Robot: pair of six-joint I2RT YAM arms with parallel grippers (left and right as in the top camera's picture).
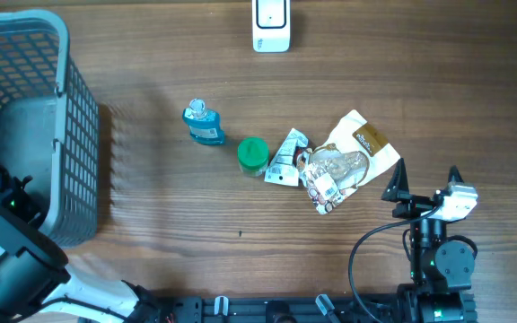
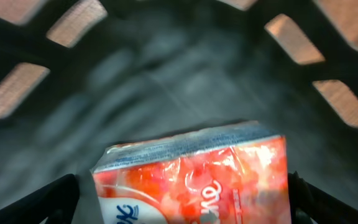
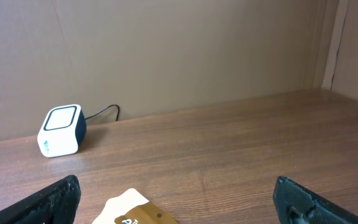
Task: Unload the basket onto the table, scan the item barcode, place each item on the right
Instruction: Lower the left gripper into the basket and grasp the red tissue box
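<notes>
An orange-red plastic-wrapped tissue pack (image 2: 197,174) lies on the grey floor of the basket (image 2: 166,74). My left gripper (image 2: 182,202) is open around it, with one black finger (image 2: 58,200) at each side, close to its ends; I cannot tell whether they touch it. No barcode shows on the pack. In the overhead view my left arm (image 1: 12,202) reaches into the grey basket (image 1: 70,135) and the pack is hidden. The white scanner (image 1: 271,25) stands at the table's far edge, also seen as scanner (image 3: 61,130). My right gripper (image 1: 424,182) is open and empty.
On the table lie a blue bottle (image 1: 203,124), a green-lidded jar (image 1: 252,154), a silver pouch (image 1: 285,157) and a white-and-brown pouch (image 1: 368,144) with a clear window, its tip just ahead of my right gripper (image 3: 179,199). The basket fills the left side.
</notes>
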